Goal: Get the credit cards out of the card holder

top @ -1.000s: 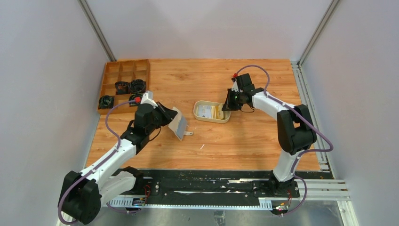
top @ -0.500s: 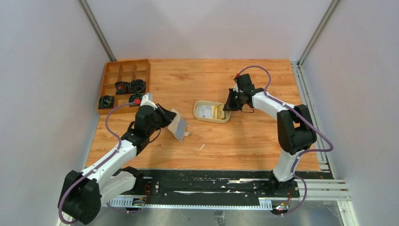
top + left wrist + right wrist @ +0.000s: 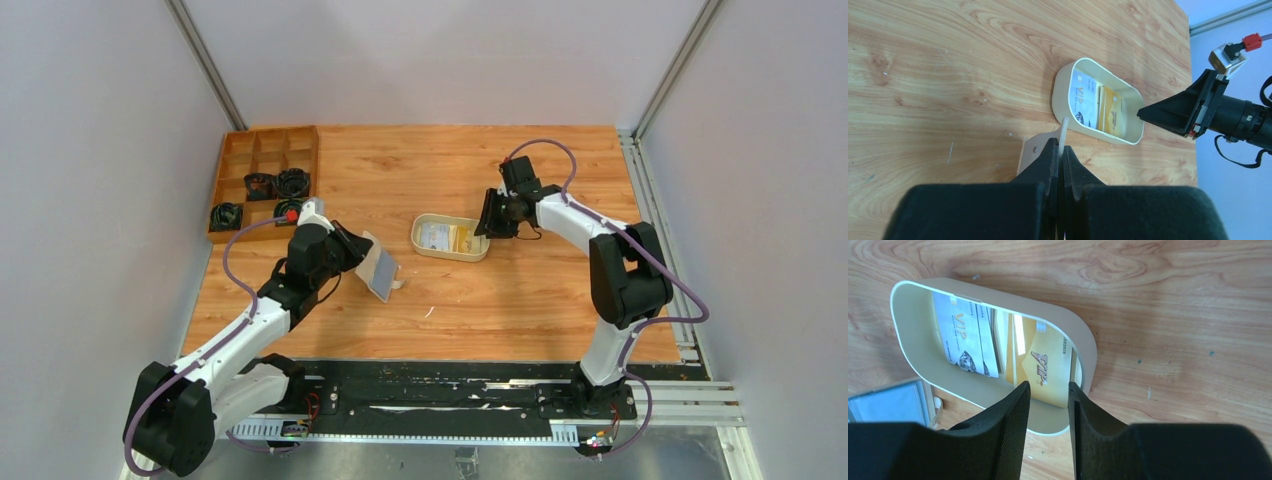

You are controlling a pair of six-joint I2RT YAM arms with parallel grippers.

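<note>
My left gripper (image 3: 356, 249) is shut on the card holder (image 3: 379, 268), a cream-beige wallet held tilted with its lower edge and snap tab at the tabletop. In the left wrist view the jaws (image 3: 1061, 150) pinch its thin edge (image 3: 1063, 131). The credit cards lie in the oval cream tray (image 3: 418, 237): a whitish card (image 3: 965, 340) on the left and a yellow-orange card (image 3: 1048, 365) on the right. My right gripper (image 3: 1047, 396) is open and empty just above the tray's right end (image 3: 487, 220). The holder's pale blue pocket (image 3: 888, 402) shows past the tray.
A wooden compartment box (image 3: 262, 180) holding black round parts stands at the back left. The tray's rim (image 3: 1060, 90) lies just beyond the held wallet. A small white fleck (image 3: 428, 312) lies on the wooden table in front.
My left gripper has shifted the card holder slightly down and left. My right gripper has drawn back a little from the tray's right end and is opening.
</note>
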